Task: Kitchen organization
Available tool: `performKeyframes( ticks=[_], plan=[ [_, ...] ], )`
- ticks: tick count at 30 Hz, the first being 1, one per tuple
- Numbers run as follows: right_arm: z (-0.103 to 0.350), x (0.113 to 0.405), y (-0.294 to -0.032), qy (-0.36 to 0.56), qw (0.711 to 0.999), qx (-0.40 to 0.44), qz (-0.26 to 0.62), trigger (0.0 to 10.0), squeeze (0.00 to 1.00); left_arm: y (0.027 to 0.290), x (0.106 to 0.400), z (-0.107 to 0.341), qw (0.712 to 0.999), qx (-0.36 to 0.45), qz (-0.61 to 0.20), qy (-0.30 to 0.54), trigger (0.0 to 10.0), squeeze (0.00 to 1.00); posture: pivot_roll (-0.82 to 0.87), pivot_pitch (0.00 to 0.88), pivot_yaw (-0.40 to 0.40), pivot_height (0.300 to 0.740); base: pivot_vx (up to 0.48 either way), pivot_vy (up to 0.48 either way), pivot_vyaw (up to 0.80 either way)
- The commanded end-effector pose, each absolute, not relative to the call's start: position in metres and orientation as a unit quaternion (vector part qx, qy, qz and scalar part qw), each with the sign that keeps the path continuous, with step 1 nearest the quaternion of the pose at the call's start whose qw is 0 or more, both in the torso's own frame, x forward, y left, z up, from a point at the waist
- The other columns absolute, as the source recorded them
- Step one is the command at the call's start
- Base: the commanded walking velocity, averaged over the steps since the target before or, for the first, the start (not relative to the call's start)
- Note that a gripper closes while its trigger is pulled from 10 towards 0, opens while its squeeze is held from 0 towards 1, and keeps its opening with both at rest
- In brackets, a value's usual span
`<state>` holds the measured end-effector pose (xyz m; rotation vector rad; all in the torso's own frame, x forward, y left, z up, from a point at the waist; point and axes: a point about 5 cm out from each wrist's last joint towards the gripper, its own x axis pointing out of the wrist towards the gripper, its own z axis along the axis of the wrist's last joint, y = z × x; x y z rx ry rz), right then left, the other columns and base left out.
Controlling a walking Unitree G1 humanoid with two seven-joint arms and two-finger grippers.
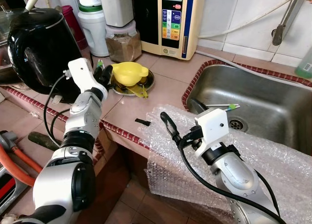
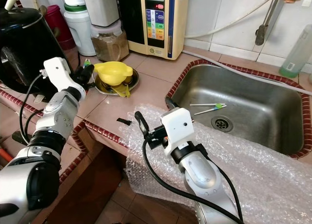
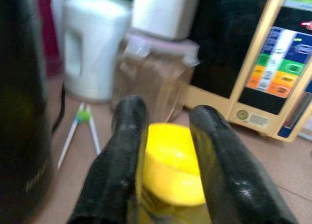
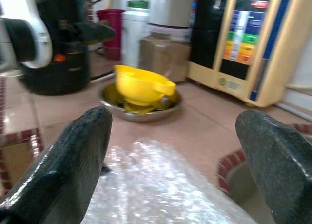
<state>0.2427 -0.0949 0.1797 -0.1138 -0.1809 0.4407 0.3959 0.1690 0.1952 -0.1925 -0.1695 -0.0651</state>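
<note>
The left pincer [image 1: 105, 73] is held narrowly parted, empty, just beside the yellow cup [image 1: 128, 73] in the steel dish [image 1: 146, 82] on the table [image 1: 165, 94]. The right pincer [image 1: 180, 114] is spread wide above bubble wrap [image 1: 273, 155].

- My left gripper [image 1: 105, 73] has black fingers, beside a yellow bowl [image 1: 129, 73].
- Black kettle [image 1: 41, 46].
- Pinkish-brown counter [image 1: 161, 94] edged in red-and-white tile.
- Silver steel sink [image 1: 258, 104].
- Clear bubble wrap [image 1: 273, 160] under my white right wrist.

Tiled counter [image 1: 165, 82] under bubble wrap [image 1: 273, 155]
</note>
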Motion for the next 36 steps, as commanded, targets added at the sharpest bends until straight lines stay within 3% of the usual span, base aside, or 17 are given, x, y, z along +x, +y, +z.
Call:
performKeyframes(
  ticks=[1, 7, 18, 23, 31, 32, 33, 34, 36],
  plan=[
    [0.184, 0.242, -0.099, -0.101, 0.972, -0.052, 0.205, 10.0, 0.0, 0.171, 0.392, 0.192, 0.992, -0.078, -0.028, -0.091, 10.0, 1.0, -0.07, 0.058, 0.069, 0.74, 0.0, 0.0, 0.0],
    [0.19, 0.249, -0.12, -0.124, 0.979, -0.079, 0.14, 10.0, 0.0, 0.173, 0.34, 0.168, 0.993, 0.012, -0.062, -0.096, 10.0, 1.0, -0.03, 0.063, 0.046, 0.74, 0.0, 0.0, 0.0],
    [0.191, 0.256, -0.134, -0.122, 0.983, -0.077, 0.113, 10.0, 0.0, 0.181, 0.279, 0.144, 0.994, 0.051, -0.083, -0.045, 10.0, 1.0, 0.01, 0.064, 0.025, 0.74, 0.0, 0.0, -0.15],
    [0.191, 0.257, -0.132, -0.126, 0.982, -0.075, 0.117, 10.0, 0.0, 0.166, 0.269, 0.147, 0.994, 0.027, -0.093, -0.043, 10.0, 1.0, 0.01, 0.059, 0.023, 0.74, 0.0, 0.0, -0.64],
    [0.192, 0.258, -0.131, -0.13, 0.981, -0.075, 0.12, 10.0, 0.0, 0.152, 0.264, 0.154, 0.99, 0.036, -0.122, -0.056, 10.0, 0.98, 0.02, 0.068, 0.021, 0.74, 0.0, 0.0, 0.0],
    [0.192, 0.259, -0.13, -0.131, 0.981, -0.075, 0.12, 10.0, 0.0, 0.152, 0.264, 0.155, 0.99, 0.039, -0.122, -0.057, 10.0, 0.69, 0.02, 0.068, 0.021, 0.74, 0.0, 0.0, 0.0],
    [0.193, 0.259, -0.13, -0.133, 0.981, -0.076, 0.121, 10.0, 0.0, 0.153, 0.264, 0.157, 0.991, 0.038, -0.119, -0.057, 10.0, 0.15, 0.02, 0.067, 0.023, 0.74, 0.0, 0.0, 0.0],
    [0.193, 0.259, -0.13, -0.133, 0.981, -0.076, 0.121, 10.0, 0.0, 0.153, 0.264, 0.157, 0.991, 0.036, -0.116, -0.056, 10.0, 0.0, 0.02, 0.067, 0.023, 0.74, 0.0, 0.0, 0.0],
    [0.193, 0.259, -0.13, -0.134, 0.981, -0.076, 0.121, 10.0, 0.0, 0.153, 0.263, 0.159, 0.991, 0.034, -0.115, -0.057, 10.0, 0.0, 0.02, 0.065, 0.024, 0.74, 0.0, 0.0, 0.0]
  ],
)
